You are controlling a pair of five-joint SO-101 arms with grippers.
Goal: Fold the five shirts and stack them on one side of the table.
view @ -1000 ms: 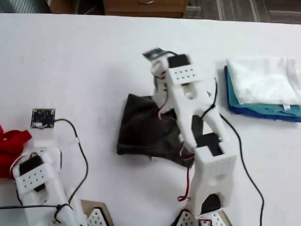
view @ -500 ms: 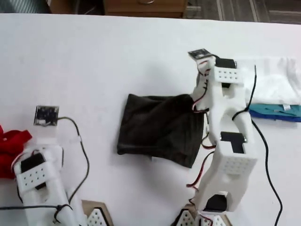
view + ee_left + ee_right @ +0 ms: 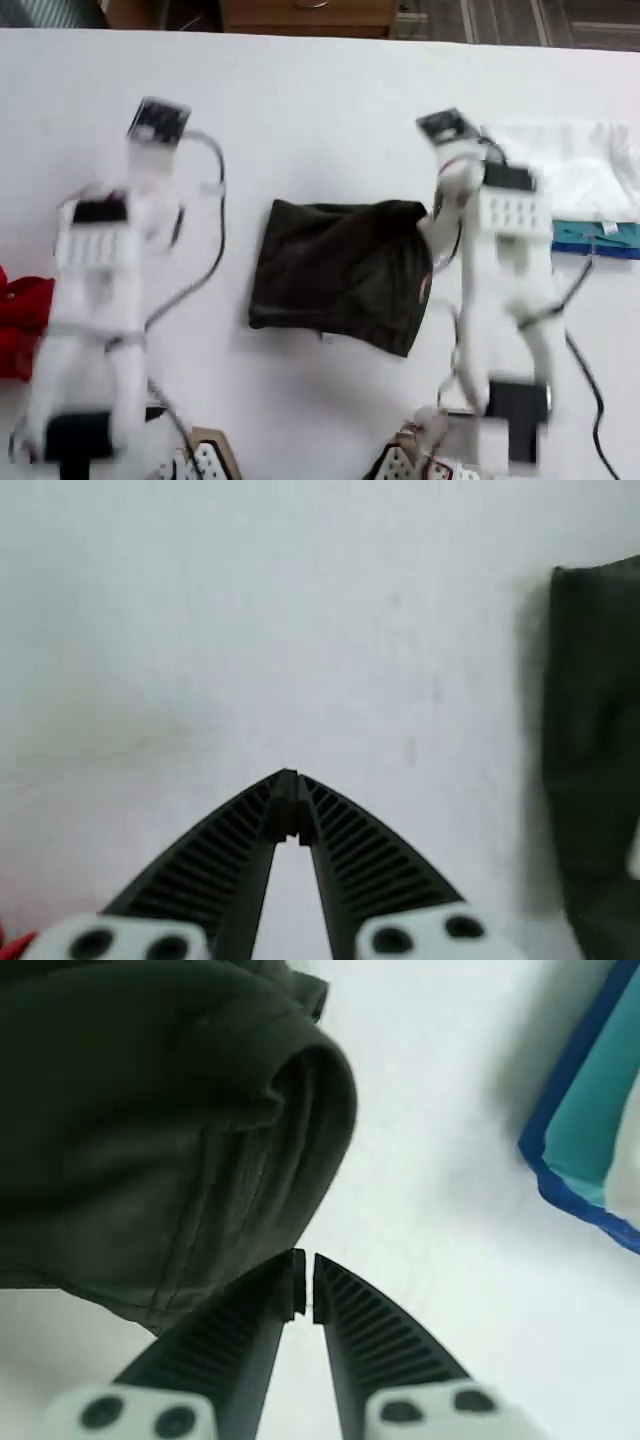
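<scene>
A dark shirt (image 3: 340,275) lies crumpled in a rough rectangle at the table's middle. Its bunched edge (image 3: 160,1130) sits just beyond my right gripper (image 3: 303,1285), which is shut and holds nothing, close to the shirt's right side (image 3: 432,232). A folded stack stands at the right edge, with a white shirt (image 3: 570,165) on top of teal (image 3: 592,236) and blue (image 3: 590,1150) ones. A red shirt (image 3: 20,310) lies bunched at the left edge. My left gripper (image 3: 288,808) is shut and empty over bare table, left of the dark shirt (image 3: 595,750).
The left arm (image 3: 95,250) stretches out over the left half of the white table (image 3: 300,110). Wooden furniture (image 3: 300,15) stands beyond the far edge. Arm bases and loose cables crowd the near edge.
The right arm swung from above the dark shirt to its right side, and the shirt stayed in place. The left arm rose from the near-left corner and stretched out over the table.
</scene>
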